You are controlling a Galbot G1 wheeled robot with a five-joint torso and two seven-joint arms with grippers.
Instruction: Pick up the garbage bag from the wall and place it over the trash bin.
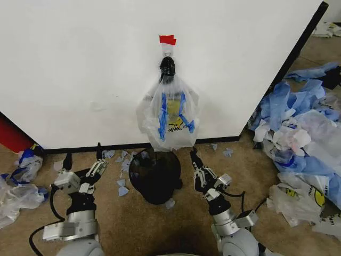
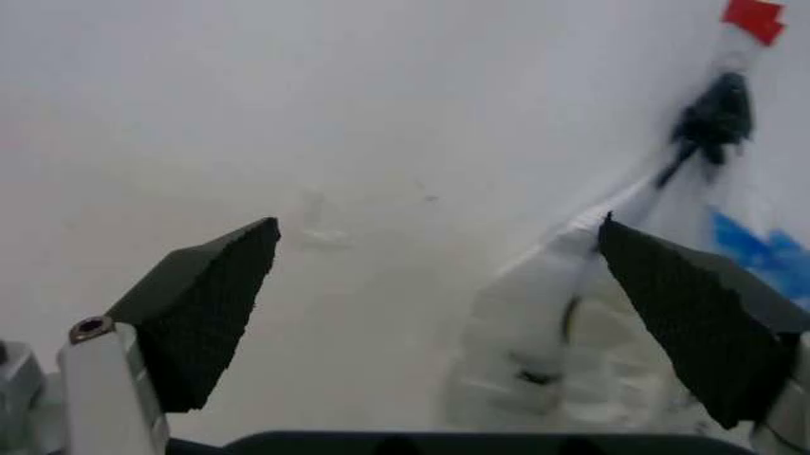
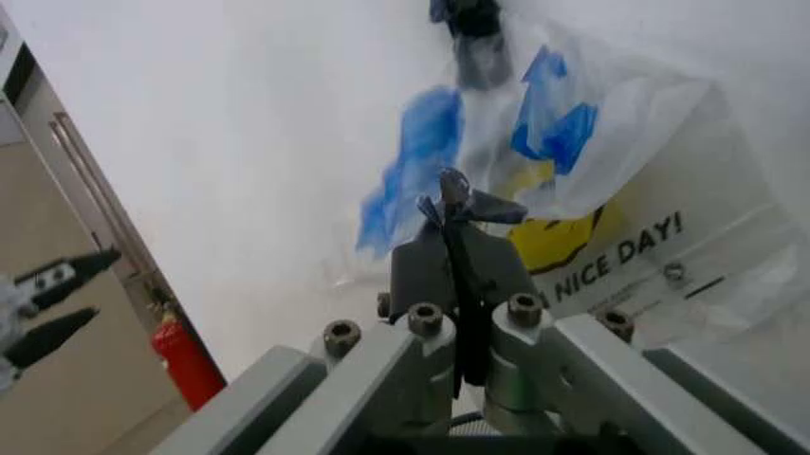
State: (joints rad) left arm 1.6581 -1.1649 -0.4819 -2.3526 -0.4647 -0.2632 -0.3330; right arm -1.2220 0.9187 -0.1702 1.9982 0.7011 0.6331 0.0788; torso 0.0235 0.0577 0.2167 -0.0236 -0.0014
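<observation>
Head view: bag point(image 1: 169, 118) hanging on wall point(image 1: 80, 64) above bin point(image 1: 155, 176). Left gripper point(image 1: 82, 158) gaping empty; right gripper point(image 1: 194, 158) pinched closed on a scrap of dark plastic. Advising grabbing near knot.

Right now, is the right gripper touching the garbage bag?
Apart. The head view shows floor between the right gripper and the garbage bag hanging on the wall.

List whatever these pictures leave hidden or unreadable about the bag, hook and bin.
- Hook, head view: too small; red tape covers its mount.
- Garbage bag print, right wrist view: cut off by right gripper.
- Trash bin rim, head view: bag's bottom overlaps it.
</observation>
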